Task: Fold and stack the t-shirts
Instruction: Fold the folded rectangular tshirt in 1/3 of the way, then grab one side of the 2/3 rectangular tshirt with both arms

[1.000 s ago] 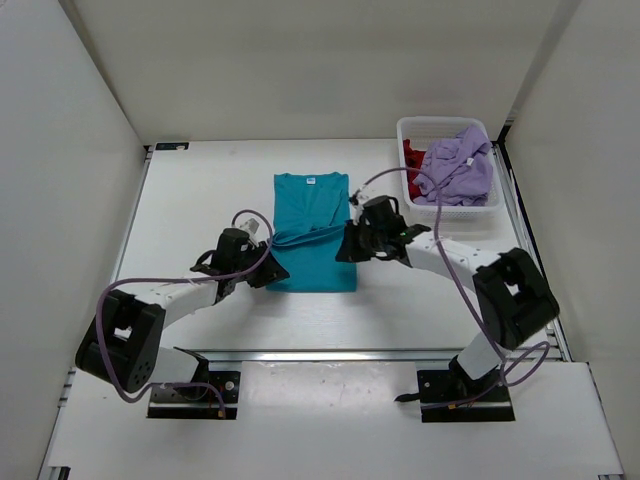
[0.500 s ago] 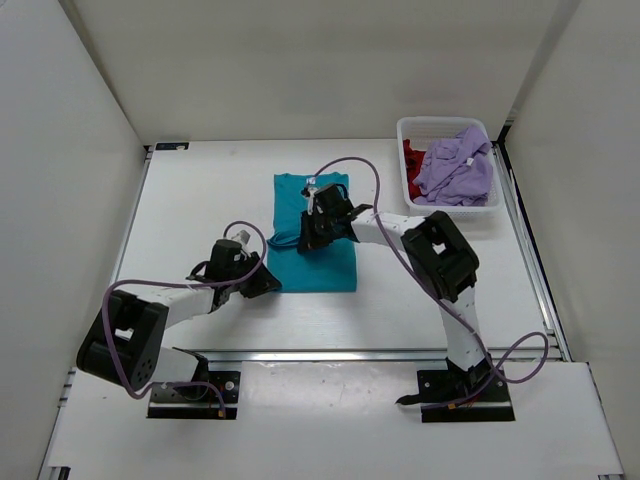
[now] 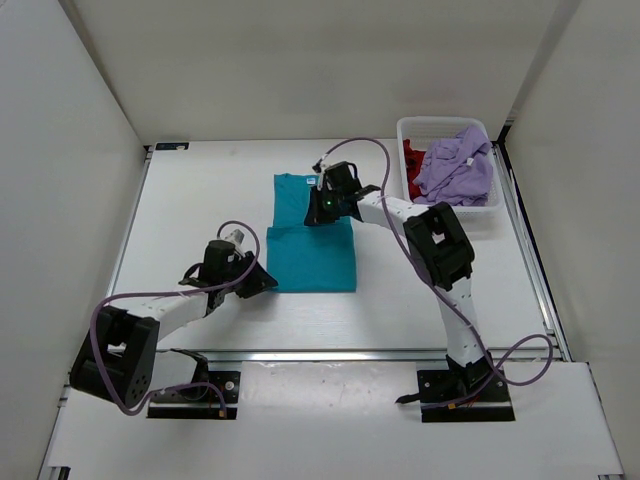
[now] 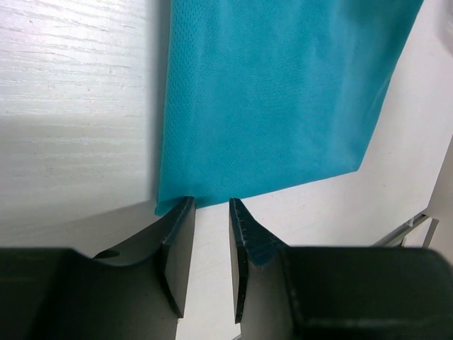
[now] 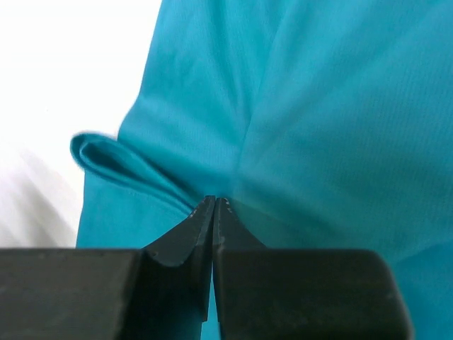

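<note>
The right tool (image 5: 214, 202) was pinched together on a raised fold of the teal shirt (image 3: 312, 255), over the shirt's far half. The left tool (image 4: 211, 202) stood slightly apart with nothing between its jaws, right at the shirt's near left corner. The teal shirt lay flat mid-desk (image 3: 200, 200), partly folded. Well off at the far right corner sat the white mesh basket (image 3: 440, 121), with the lavender shirt (image 3: 455, 165) heaped in it and the red shirt (image 3: 412, 160) showing beside that at its left.
</note>
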You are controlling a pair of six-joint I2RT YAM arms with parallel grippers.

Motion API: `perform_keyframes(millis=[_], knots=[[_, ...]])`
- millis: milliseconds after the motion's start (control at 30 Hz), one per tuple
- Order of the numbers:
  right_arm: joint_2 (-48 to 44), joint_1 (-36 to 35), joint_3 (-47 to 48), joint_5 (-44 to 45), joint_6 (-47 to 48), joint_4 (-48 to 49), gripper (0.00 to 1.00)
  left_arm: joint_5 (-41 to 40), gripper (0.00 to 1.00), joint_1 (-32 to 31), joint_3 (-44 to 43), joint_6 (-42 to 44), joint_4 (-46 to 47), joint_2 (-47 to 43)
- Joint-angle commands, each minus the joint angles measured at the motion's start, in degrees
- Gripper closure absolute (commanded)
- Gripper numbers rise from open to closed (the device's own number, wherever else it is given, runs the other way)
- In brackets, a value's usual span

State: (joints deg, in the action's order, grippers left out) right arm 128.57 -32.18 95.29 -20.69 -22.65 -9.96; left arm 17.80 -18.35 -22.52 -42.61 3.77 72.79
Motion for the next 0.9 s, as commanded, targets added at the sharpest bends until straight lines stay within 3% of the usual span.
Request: perform_keyframes(millis=[0, 133, 333, 467, 633, 767, 867], knots=[[-7.79, -0.51, -2.98, 0.82, 1.12, 0.29, 1.00, -0.30, 0.63, 0.24, -2.26, 1.04, -2.44, -3.01], [-21.57, 0.19, -17.63, 2.76, 0.69, 4.32, 1.00, -2.68, 0.61, -0.20, -3.67, 3.06, -5.25, -3.88], [-37.41, 1.51, -38.66, 5.12, -1.07, 11.00, 0.88, -3.83, 0.58, 1.12, -1.74, 5.17, -7.90, -4.77], [-37.61, 3.44, -45.80, -1.26, -3.62, 17.77, 0.90, -3.48, 0.58, 1.22, -0.15, 4.82, -7.03, -4.68], [-34.09, 1.77, -43.07, 1.17, -1.43, 13.21, 1.00, -4.09, 0.57, 0.94, -0.33, 5.60, -8.43, -4.59], [-38.83, 1.95, -51.58, 2.58, -3.62, 16.37, 0.90, -4.45, 0.54, 2.09, 0.64, 6.13, -7.90, -4.77], [-39.45, 2.56, -54.06, 1.97, -4.33, 16.64, 0.87, -5.06, 0.53, 1.13, -0.06, 6.05, -7.47, -3.10]])
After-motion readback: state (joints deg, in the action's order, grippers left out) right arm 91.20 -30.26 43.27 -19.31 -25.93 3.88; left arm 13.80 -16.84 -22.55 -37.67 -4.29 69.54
